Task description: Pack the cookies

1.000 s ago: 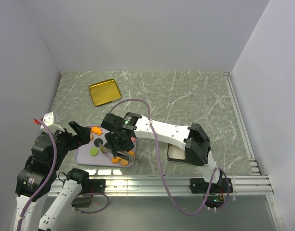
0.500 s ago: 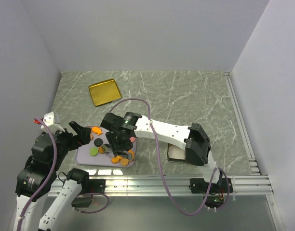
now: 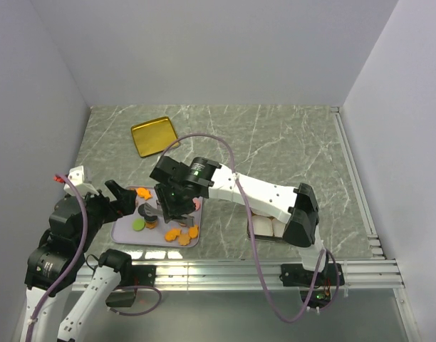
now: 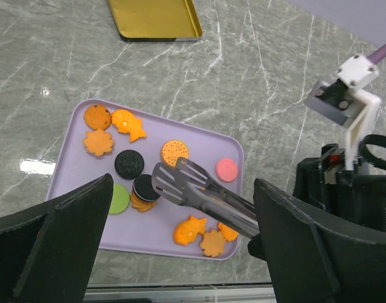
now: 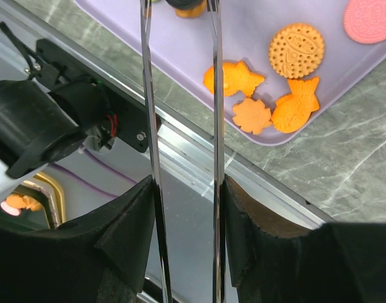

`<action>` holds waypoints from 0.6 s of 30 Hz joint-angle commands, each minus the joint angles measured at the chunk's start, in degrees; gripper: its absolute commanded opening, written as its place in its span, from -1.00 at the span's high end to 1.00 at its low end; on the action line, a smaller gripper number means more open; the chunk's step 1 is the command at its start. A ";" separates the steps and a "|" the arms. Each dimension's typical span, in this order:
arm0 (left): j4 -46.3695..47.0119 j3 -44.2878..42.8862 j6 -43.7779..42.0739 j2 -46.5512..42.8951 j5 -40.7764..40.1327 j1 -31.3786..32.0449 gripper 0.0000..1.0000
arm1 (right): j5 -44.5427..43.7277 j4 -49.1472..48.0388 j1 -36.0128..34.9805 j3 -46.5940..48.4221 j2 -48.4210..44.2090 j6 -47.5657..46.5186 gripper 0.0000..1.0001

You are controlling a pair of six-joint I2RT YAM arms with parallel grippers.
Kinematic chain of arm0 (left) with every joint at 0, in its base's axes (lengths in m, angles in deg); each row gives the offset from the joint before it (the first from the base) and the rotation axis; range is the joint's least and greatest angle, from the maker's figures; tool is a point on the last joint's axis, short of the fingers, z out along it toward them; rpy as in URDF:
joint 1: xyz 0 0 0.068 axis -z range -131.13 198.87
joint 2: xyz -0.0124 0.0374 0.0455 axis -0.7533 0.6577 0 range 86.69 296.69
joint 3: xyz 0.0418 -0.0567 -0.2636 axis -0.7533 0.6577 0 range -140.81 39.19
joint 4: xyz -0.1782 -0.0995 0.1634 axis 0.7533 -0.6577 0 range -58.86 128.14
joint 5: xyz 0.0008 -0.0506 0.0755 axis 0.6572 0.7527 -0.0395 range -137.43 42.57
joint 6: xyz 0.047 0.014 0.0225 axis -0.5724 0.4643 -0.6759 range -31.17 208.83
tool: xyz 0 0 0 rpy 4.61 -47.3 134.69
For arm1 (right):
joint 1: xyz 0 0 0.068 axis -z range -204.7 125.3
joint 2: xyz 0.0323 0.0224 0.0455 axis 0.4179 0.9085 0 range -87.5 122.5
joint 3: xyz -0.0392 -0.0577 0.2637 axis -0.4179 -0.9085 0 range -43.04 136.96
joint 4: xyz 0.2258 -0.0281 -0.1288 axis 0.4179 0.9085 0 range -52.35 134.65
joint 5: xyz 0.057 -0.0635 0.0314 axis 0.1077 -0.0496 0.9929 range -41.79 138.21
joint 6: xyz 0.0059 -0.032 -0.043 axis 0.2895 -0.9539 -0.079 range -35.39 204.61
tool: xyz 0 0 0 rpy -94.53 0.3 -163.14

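Observation:
A lavender tray point(image 3: 122, 232) at the near left holds the cookies: orange rounds, fish and flower shapes point(image 4: 188, 230), a black disc point(image 4: 129, 163), a green one point(image 4: 119, 198) and a pink one point(image 4: 226, 168). My right gripper point(image 3: 172, 205) is shut on metal tongs point(image 4: 202, 197), whose two arms point(image 5: 214, 95) run up the right wrist view. The tong tips hover by a black sandwich cookie point(image 4: 146, 187) that rests on an orange one. I cannot tell whether they touch it. My left gripper point(image 3: 124, 199) is open and empty above the tray's left end.
A gold tray point(image 3: 154, 135) lies at the back left, also in the left wrist view point(image 4: 156, 17). A white container point(image 3: 262, 226) sits under the right arm's elbow. The aluminium rail point(image 3: 225, 271) runs along the near table edge, close to the lavender tray.
My right gripper has risen over the tray with the tongs, and its elbow has swung right. The left gripper has barely moved.

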 commanded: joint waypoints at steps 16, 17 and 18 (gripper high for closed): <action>2.99 0.51 -1.83 0.54 2.99 0.12 -0.99 | -5.85 -0.12 7.12 -8.32 -17.14 2.12 0.00; 3.17 0.51 -1.91 0.80 3.16 0.12 -0.99 | -5.85 -0.21 7.73 -9.81 -17.57 2.03 0.01; 3.25 0.60 -2.09 1.07 3.43 0.12 -0.99 | -5.94 -0.30 8.00 -10.52 -18.45 1.95 0.00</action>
